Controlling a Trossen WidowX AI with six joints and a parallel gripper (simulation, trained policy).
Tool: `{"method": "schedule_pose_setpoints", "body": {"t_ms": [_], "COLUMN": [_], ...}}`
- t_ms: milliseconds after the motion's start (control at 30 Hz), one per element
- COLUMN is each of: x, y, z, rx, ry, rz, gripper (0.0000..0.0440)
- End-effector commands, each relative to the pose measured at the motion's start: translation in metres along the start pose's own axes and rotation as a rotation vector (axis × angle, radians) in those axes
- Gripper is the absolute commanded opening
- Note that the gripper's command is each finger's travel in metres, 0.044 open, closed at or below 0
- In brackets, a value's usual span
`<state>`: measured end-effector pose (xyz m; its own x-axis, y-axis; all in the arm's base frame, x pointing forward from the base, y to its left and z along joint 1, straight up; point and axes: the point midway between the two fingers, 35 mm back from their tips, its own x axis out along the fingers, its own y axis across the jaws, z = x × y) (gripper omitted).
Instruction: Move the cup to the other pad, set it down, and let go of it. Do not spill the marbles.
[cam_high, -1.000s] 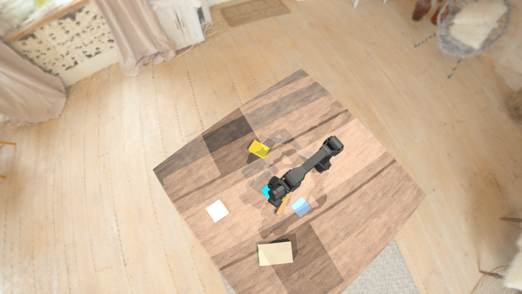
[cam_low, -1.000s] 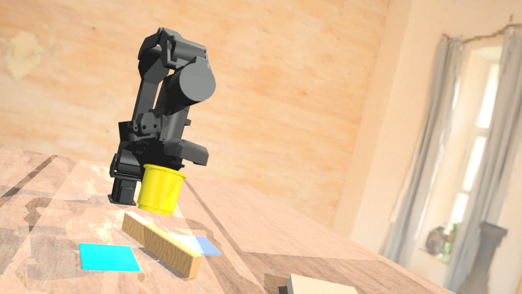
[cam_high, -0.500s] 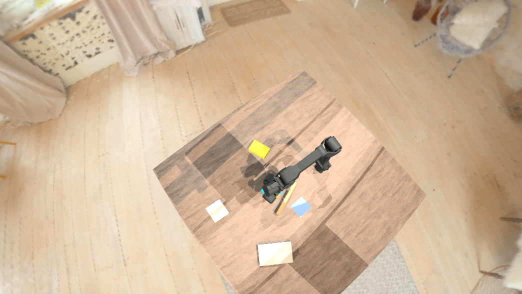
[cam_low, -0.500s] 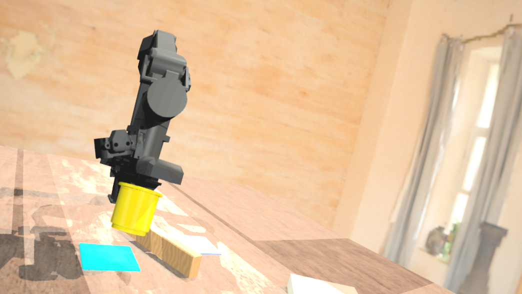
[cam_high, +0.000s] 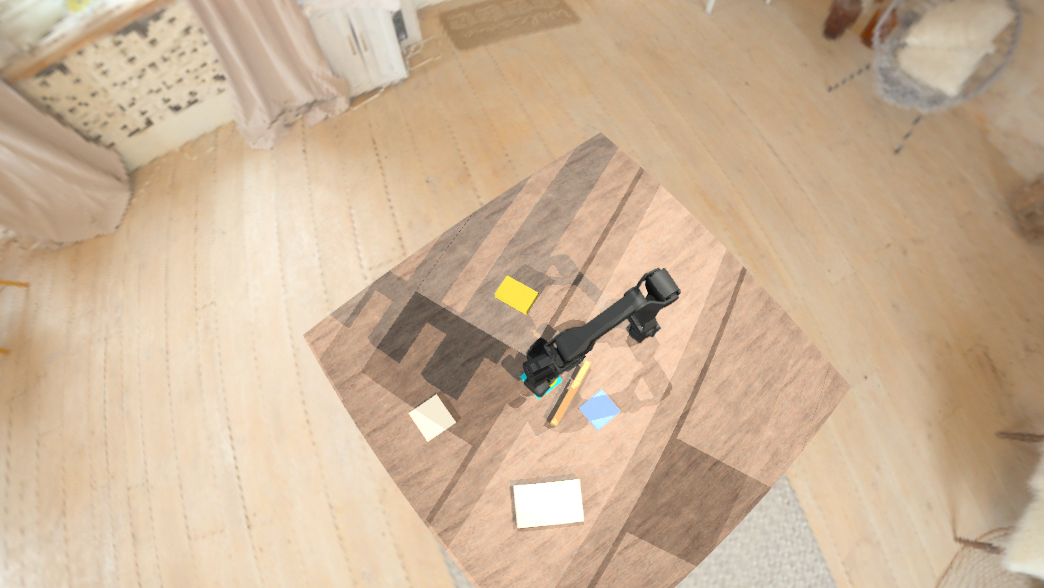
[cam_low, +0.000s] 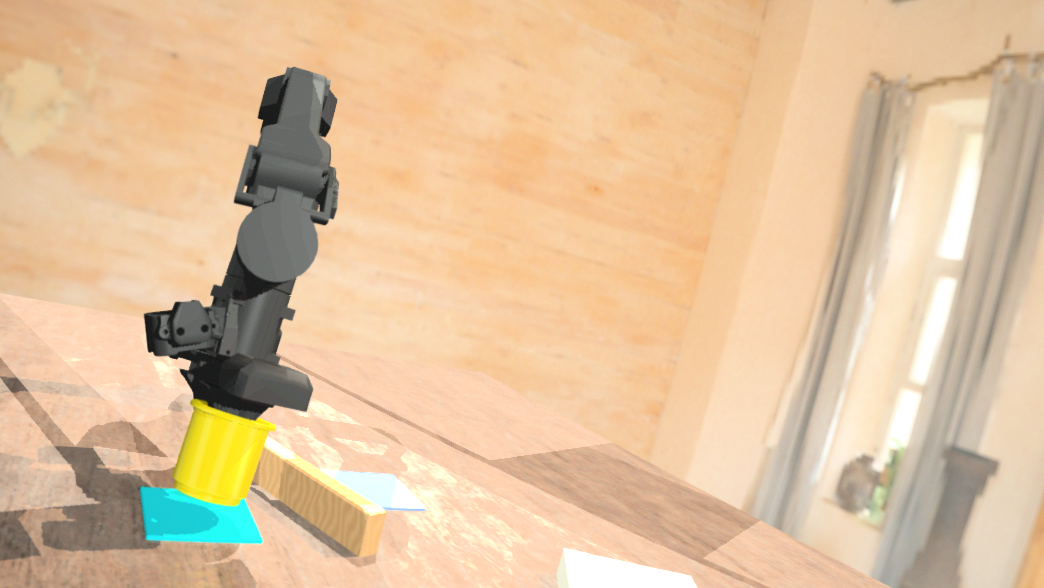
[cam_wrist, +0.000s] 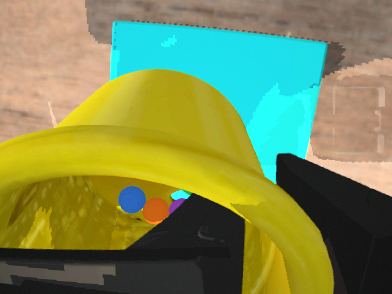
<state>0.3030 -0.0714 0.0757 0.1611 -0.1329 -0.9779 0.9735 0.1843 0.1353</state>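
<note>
The yellow cup (cam_low: 221, 456) (cam_wrist: 165, 105) hangs slightly tilted just over the cyan pad (cam_low: 241, 533) (cam_wrist: 200, 50); whether its base touches the pad is not clear. My gripper (cam_wrist: 257, 168) is shut on the cup's wall, one finger inside and one outside. Inside the cup show a blue marble (cam_wrist: 132, 199), an orange marble (cam_wrist: 155, 209) and part of a purple marble (cam_wrist: 177, 206); my inner finger hides the rest. In the top view the arm hides most of the cup and pad. The light-blue pad (cam_high: 599, 409) (cam_low: 372, 489) bears nothing.
A wooden bar (cam_high: 569, 394) (cam_low: 321, 504) stands between the two pads, close beside the cup. A yellow block (cam_high: 516, 295), a white square (cam_high: 431, 417) and a larger white block (cam_high: 547, 504) (cam_low: 624, 573) lie farther off on the table.
</note>
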Motion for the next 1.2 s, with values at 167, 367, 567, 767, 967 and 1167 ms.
{"method": "schedule_pose_setpoints", "body": {"t_ms": [167,367,567,767,967,1167], "x": [0.004,-0.006,-0.017,-0.032,-0.052,-0.073], "y": [-0.002,-0.003,-0.006,-0.009,-0.011,-0.011], "z": [0.007,0.008,0.009,0.011,0.016,0.025], "rx": [0.027,0.038,0.047,0.062,0.081,0.098], "ry": [-0.009,0.004,0.014,0.017,0.009,-0.008], "rz": [0.034,0.072,0.101,0.133,0.171,0.207], "gripper": [0.0162,0.0178,0.0199,0.0232,0.0256,0.0354]}}
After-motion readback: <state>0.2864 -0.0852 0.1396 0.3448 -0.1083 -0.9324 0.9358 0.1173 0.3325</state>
